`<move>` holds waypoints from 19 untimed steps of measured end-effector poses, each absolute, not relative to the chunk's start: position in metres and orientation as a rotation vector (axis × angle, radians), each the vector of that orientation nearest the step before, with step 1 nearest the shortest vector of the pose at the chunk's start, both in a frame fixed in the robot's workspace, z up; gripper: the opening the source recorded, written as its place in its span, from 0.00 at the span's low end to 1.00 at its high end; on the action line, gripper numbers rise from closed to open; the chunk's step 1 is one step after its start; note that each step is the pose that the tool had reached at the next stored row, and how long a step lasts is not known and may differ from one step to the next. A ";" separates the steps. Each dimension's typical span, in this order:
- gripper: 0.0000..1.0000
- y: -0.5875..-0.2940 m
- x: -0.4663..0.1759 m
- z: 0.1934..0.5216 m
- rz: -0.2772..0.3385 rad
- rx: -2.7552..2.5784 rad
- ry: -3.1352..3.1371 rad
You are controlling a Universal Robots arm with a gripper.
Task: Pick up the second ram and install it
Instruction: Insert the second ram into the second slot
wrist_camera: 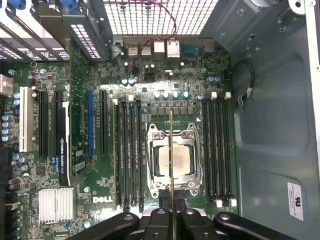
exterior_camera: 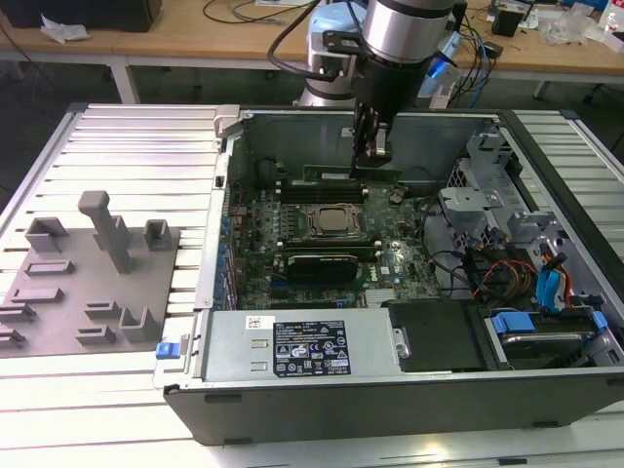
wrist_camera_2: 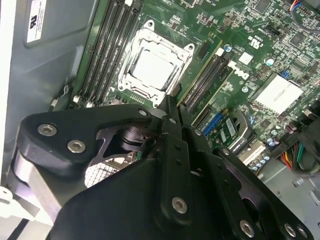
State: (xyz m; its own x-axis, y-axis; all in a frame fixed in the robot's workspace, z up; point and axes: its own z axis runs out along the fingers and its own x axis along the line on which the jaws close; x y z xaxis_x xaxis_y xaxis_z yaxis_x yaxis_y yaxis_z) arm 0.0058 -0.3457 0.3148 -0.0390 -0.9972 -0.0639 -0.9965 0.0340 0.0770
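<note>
Gripper (exterior_camera: 373,146): black two-fingered gripper clamped on the long, narrow green memory stick (wrist_camera: 171,165), edge-on between its fingers.
Stick position: held above the silver square processor socket (wrist_camera: 173,159).
Labels: white sticker on the grey case wall (wrist_camera: 295,200), unreadable.

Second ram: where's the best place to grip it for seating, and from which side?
Likely best: pinch its two flat faces at the upper long edge, coming from above, so the contact edge stays free. The second ram is thin and flat and stands on edge over the motherboard. The hand is shut on it that way.
</note>
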 end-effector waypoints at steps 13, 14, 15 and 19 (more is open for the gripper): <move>0.13 -0.366 -0.007 0.294 -0.156 2.173 -2.252; 0.13 -0.366 -0.007 0.291 -0.156 2.173 -2.252; 0.13 -0.366 -0.007 0.288 -0.156 2.173 -2.252; 0.13 -0.366 -0.007 0.282 -0.156 2.173 -2.252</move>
